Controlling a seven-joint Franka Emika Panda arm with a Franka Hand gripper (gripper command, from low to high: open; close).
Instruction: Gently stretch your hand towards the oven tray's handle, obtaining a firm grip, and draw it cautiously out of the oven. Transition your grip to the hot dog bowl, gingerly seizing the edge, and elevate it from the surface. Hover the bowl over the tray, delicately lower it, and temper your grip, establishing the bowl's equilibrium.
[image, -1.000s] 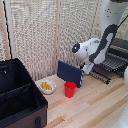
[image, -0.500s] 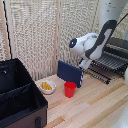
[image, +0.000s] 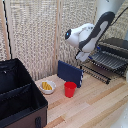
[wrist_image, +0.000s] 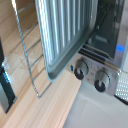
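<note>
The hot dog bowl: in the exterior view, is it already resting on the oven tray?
No. The hot dog bowl sits on the wooden table beside the red cup, apart from the oven tray.

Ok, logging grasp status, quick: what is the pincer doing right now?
Pincer: cannot be told whether it is open or closed; it sits near the oven tray, and nothing is visibly held.

From the exterior view we look across the worktop (image: 95, 102) from mid distance, facing the oven (image: 114, 54). Our wrist view sits close over the oven tray (wrist_image: 65, 30), both views sharing oven and tray.
</note>
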